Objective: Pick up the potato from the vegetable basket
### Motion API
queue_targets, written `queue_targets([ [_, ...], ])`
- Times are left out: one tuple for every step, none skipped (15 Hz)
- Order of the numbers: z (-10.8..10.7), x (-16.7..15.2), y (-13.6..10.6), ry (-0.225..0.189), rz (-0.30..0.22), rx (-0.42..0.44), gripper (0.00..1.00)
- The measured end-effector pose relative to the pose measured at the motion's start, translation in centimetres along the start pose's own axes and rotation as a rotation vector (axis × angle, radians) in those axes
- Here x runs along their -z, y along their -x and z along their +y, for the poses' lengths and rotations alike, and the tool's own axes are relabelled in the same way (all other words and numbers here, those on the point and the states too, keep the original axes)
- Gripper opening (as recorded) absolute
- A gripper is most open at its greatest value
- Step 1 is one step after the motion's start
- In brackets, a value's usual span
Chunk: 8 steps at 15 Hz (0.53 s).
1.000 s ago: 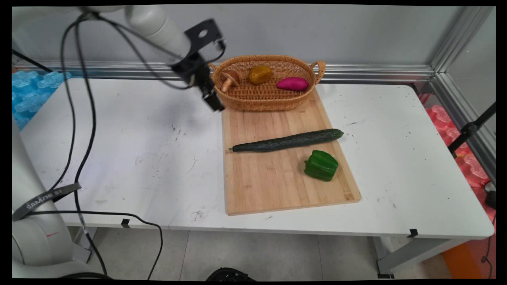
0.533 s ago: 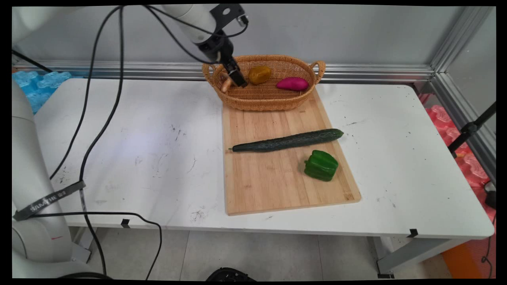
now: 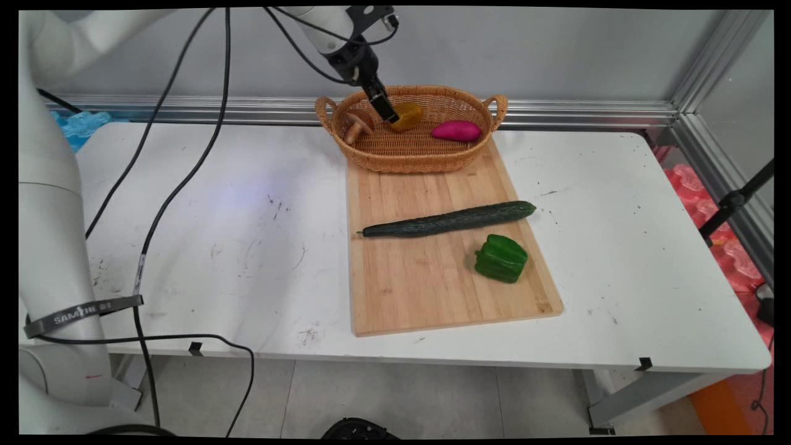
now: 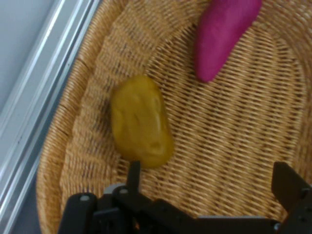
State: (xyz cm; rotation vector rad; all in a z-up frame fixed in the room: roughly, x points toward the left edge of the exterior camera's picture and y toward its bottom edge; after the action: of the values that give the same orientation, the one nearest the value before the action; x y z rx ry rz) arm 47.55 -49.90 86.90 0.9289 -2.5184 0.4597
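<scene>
Wicker basket (image 3: 426, 157) holds yellow potato (image 4: 141, 122); hand (image 4: 209, 183) spread wide above it, gripping nothing.

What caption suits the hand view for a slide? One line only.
Open tool above a wicker basket, nearest a yellow potato, with a magenta sweet potato beyond.

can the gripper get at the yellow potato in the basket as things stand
Probably yes: the open gripper hangs just above the yellow potato, inside the basket, with nothing between them; the purple sweet potato lies apart.
</scene>
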Motion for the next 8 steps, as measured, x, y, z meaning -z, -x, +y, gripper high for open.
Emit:
queue_targets([
  [-0.4,-0.3,-0.1,0.003,0.003,0.0,1.0],
  [-1.0,-0.8,-0.2,0.006,0.007,0.001,1.0],
  [-1.6,-1.4,-0.3,0.008,0.011,0.003,1.0],
  [-2.2,-2.0,-0.3,0.01,0.015,0.007,1.0],
  [-2.6,-2.4,-0.4,0.012,0.019,0.011,1.0],
  [-2.9,-2.7,-0.4,0.013,0.022,0.014,1.0],
  [-3.2,-3.2,-0.4,0.014,0.026,0.018,1.0],
  [-3.6,-3.7,-0.4,0.015,0.032,0.021,1.0],
])
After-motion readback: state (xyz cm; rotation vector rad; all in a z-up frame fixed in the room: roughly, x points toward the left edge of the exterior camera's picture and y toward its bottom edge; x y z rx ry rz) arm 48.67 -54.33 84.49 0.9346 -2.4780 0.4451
